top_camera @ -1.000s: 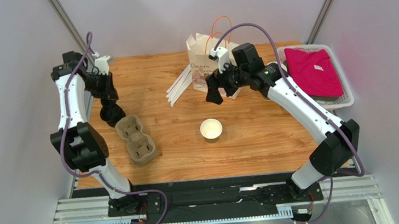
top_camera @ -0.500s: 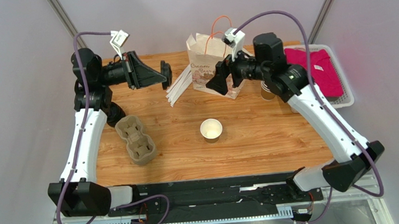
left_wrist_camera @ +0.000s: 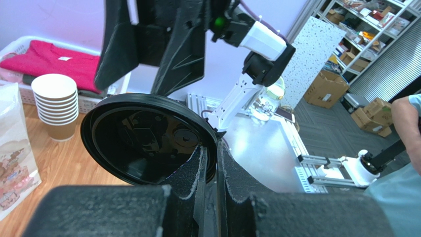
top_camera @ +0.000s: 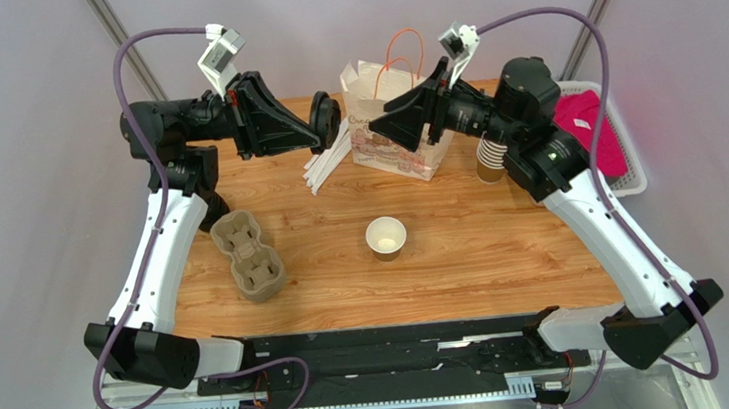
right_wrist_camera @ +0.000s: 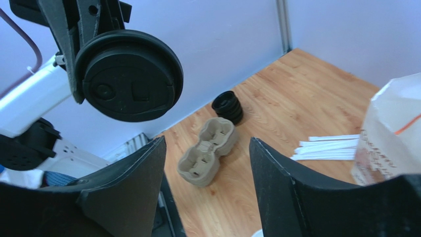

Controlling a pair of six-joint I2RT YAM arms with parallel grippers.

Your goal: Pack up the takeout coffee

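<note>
No cup with a lid on shows in any view. A single lidless tan cup (top_camera: 386, 237) with a white inside stands on the table's middle. My left gripper (top_camera: 323, 126) is raised above the table's back left and is shut on the rim of a round black lid (top_camera: 328, 120), held on edge. The wrist view shows the lid (left_wrist_camera: 143, 143) pinched between my fingers (left_wrist_camera: 210, 158). My right gripper (top_camera: 383, 128) is open and empty, raised in front of the paper bag (top_camera: 383, 147), facing the lid (right_wrist_camera: 129, 76) from a short distance.
A grey-brown pulp cup tray (top_camera: 248, 256) lies at the left, with a stack of black lids (right_wrist_camera: 228, 106) behind it. White straws (top_camera: 327, 158) lie beside the bag. A stack of lidless cups (top_camera: 491, 157) and a basket (top_camera: 627, 179) holding red cloth stand at the right.
My left gripper rose from the lid stack and swung right, carrying one black lid. My right gripper rose and now points left toward the lid.
</note>
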